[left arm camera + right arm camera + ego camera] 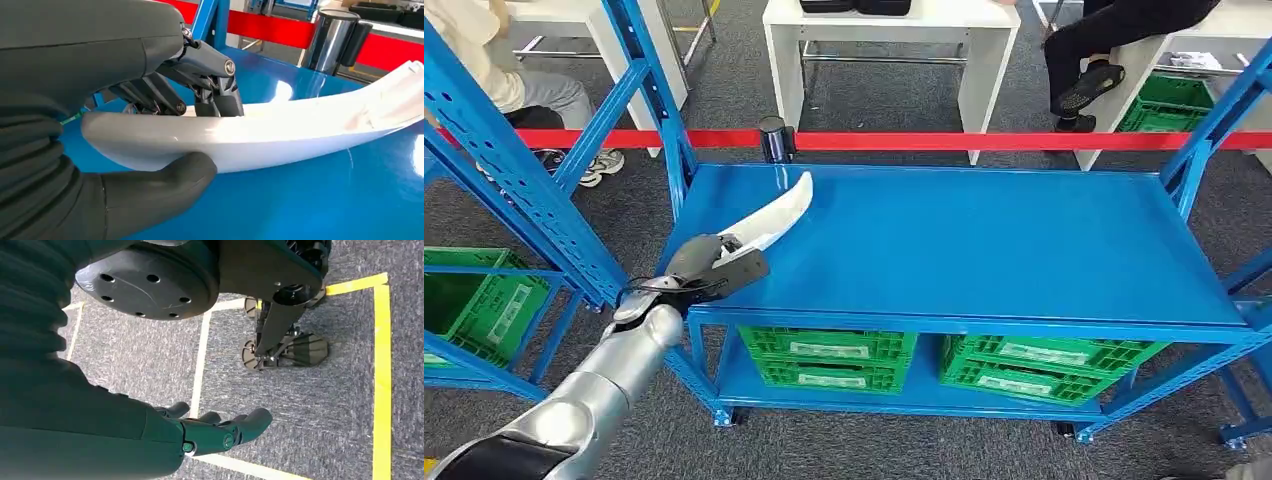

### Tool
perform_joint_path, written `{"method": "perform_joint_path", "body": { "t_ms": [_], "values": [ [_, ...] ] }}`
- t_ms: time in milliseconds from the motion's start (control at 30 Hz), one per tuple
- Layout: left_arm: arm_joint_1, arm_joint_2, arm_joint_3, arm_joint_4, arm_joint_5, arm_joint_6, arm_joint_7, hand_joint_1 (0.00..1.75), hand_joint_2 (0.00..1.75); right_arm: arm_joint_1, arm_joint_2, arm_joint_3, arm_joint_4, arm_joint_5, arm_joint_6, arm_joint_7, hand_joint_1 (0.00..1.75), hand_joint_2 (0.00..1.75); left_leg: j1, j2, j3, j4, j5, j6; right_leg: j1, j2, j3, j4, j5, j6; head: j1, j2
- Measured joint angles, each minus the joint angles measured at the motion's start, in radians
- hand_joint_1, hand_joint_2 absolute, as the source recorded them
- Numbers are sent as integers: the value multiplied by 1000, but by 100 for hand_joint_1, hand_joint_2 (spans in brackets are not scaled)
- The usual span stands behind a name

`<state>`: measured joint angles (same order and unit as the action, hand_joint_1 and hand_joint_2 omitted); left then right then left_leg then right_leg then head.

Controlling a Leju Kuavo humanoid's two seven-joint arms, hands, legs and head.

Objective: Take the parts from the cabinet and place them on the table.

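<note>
- Head view: the blue desk [984, 245] spans the middle, with a red barrier tape [984, 141] running behind it and green crates [829, 358] on the shelf beneath.
- People sit beyond the tape, one at the far left and one at the far right.
- My left arm reaches in from the lower left to the desk's near left corner.
- The white curved part [776, 218] lies over that corner, its far tip pointing toward the tape.
- My left hand [714, 265] holds the part's near end: in the left wrist view my thumb [165, 187] presses under it and my dark fingers [220, 102] close over its upper edge.
- My right hand [215, 432] hangs over grey carpet with yellow floor tape [382, 385], fingers loosely spread, holding nothing.
</note>
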<state>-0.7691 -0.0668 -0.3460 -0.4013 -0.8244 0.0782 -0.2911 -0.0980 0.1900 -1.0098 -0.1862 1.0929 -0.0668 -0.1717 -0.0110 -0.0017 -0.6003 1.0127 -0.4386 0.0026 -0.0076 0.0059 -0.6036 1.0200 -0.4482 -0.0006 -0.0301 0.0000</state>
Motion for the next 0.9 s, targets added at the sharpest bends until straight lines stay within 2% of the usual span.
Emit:
{"method": "perform_joint_path", "body": {
  "t_ms": [233, 367, 500, 900],
  "values": [
    [8, 0, 3, -9, 4, 41, -31, 175, 175, 0, 0, 0, 0, 1, 1, -6, 0, 175, 0, 0, 0, 0, 0, 0, 0, 0, 0, 0, 0, 0, 0, 0],
    [19, -5, 2, -30, -41, 131, -33, 175, 175, 0, 0, 0, 0, 1, 1, -8, 0, 175, 0, 0, -1, 0, 0, 0, 0, 0, -1, 0, 0, 0, 0, 0],
    [19, -10, 0, -60, -76, 174, -23, 175, 175, 1, 0, 0, 0, 1, 2, -10, 0, 175, 0, 0, -1, 0, 0, 0, 0, 0, -2, 0, 0, 0, 0, 0],
    [20, -16, -5, -171, -100, 183, -23, 175, 175, 4, 0, 0, 0, 1, 3, -10, 0, 175, 0, 0, -2, 0, 0, 0, 0, 0, -2, 0, 0, 0, 0, 0]
  ]
}}
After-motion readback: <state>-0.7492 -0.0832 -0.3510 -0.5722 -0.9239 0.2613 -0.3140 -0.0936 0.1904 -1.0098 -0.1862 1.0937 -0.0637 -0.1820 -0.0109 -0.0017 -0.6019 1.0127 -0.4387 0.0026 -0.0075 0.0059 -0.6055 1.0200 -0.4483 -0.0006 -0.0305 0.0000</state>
